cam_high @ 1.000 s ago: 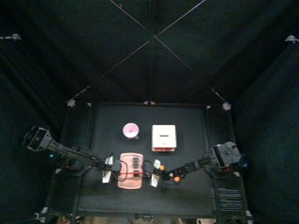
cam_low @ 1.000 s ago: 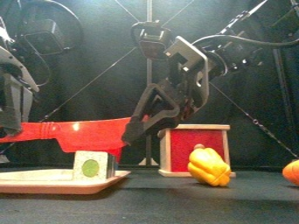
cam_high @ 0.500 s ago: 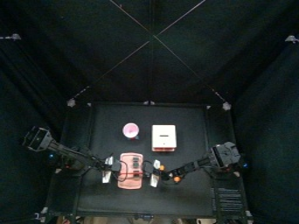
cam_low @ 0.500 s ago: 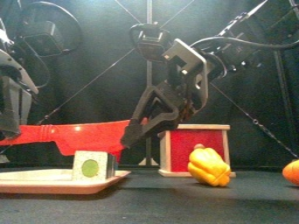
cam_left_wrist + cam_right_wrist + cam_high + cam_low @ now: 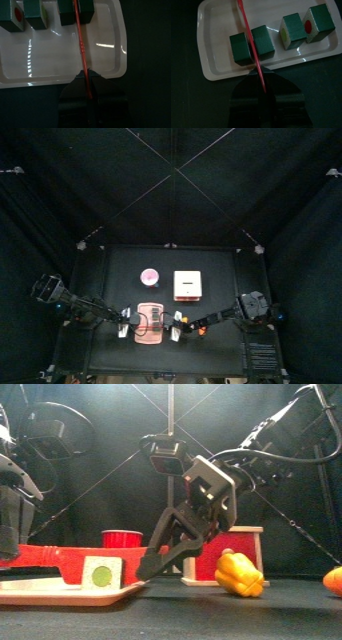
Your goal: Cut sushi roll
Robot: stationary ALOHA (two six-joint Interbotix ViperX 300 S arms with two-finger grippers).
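A green sushi roll (image 5: 263, 42) lies in several pieces on a white tray (image 5: 218, 65); in the front view one end piece (image 5: 100, 572) faces me on the tray (image 5: 54, 592). A red knife (image 5: 74, 558) lies level across the roll. In the right wrist view its blade (image 5: 251, 42) sits between two pieces. My left gripper (image 5: 16, 556) is shut on one end of the knife and my right gripper (image 5: 158, 564) on the other. In the left wrist view the blade (image 5: 79, 40) runs from the left gripper (image 5: 87, 85) over the tray (image 5: 100, 60).
A red cup (image 5: 123, 539) stands behind the tray. A red and white box (image 5: 238, 549), a yellow pepper (image 5: 238, 574) and an orange (image 5: 333, 581) stand to the right of the right gripper. In the top view the box (image 5: 189, 284) is behind the tray (image 5: 150, 308).
Both grippers have brought the red knife down, from above the roll to the height of the pieces. The red cup behind it has come into sight in the front view.
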